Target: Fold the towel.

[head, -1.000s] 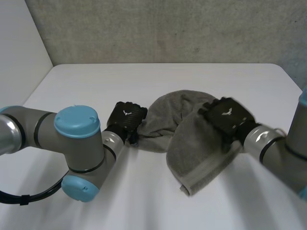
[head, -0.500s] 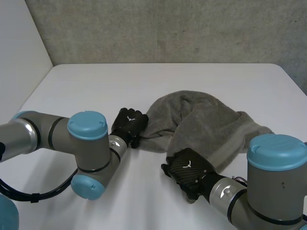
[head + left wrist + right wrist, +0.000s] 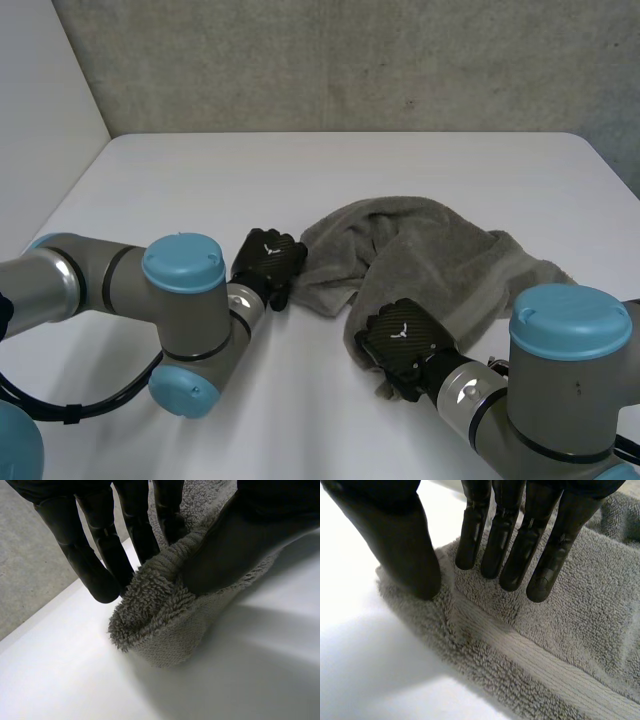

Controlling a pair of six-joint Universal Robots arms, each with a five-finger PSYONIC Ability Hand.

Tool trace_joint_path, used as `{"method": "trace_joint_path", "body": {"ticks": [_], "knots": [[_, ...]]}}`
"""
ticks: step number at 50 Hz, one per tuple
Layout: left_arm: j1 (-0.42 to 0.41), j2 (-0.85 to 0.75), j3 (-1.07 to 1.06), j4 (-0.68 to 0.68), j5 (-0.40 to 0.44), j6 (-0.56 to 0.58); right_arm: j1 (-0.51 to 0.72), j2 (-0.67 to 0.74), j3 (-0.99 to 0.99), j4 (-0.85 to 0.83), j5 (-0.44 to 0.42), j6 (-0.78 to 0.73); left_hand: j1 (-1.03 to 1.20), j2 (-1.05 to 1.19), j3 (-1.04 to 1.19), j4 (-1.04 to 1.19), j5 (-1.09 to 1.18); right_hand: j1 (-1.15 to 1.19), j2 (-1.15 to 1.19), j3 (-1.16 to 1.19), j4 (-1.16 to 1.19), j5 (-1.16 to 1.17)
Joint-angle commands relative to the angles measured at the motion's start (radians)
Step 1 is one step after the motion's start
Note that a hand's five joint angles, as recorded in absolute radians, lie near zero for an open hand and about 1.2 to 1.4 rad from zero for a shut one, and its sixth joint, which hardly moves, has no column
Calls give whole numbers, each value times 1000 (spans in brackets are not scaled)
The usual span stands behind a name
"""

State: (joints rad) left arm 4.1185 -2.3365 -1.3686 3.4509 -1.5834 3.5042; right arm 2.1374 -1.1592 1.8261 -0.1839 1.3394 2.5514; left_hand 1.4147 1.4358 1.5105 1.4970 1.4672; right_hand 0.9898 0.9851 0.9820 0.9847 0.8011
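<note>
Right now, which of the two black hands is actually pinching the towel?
The left hand: it pinches a corner of the grey towel between thumb and fingers. The right hand only rests straight fingers and thumb on top of the banded edge.

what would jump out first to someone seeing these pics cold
A rumpled grey towel lies heaped on the white table. The left hand pinches a corner at the towel's left end between thumb and fingers. The right hand presses straight fingers and thumb down on the towel's near corner.
</note>
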Motion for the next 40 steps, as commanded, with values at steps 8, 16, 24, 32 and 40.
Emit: {"method": "trace_joint_path", "body": {"ticks": [8, 16, 24, 32, 40], "knots": [[20, 160, -32, -16, 3, -14, -22, -117, -37, 40, -5, 1, -18, -39, -114, -101, -246, 406, 411, 414, 412, 421], [75, 335, -73, -88, 14, -34, -162, -296, -160, 211, -85, 7, -18, -39, -114, -101, -246, 406, 411, 414, 412, 421], [161, 471, -60, -211, 45, -105, -323, -327, -367, 414, -187, 9, -18, -39, -114, -101, -246, 406, 411, 414, 412, 421], [292, 477, -32, -314, 131, -137, -389, -188, -522, 547, -200, -20, -18, -39, -114, -101, -246, 406, 411, 414, 412, 421], [351, 299, 9, -334, 125, -152, -387, -71, -547, 517, -183, -40, -18, -39, -114, -101, -246, 406, 411, 414, 412, 421]]}}
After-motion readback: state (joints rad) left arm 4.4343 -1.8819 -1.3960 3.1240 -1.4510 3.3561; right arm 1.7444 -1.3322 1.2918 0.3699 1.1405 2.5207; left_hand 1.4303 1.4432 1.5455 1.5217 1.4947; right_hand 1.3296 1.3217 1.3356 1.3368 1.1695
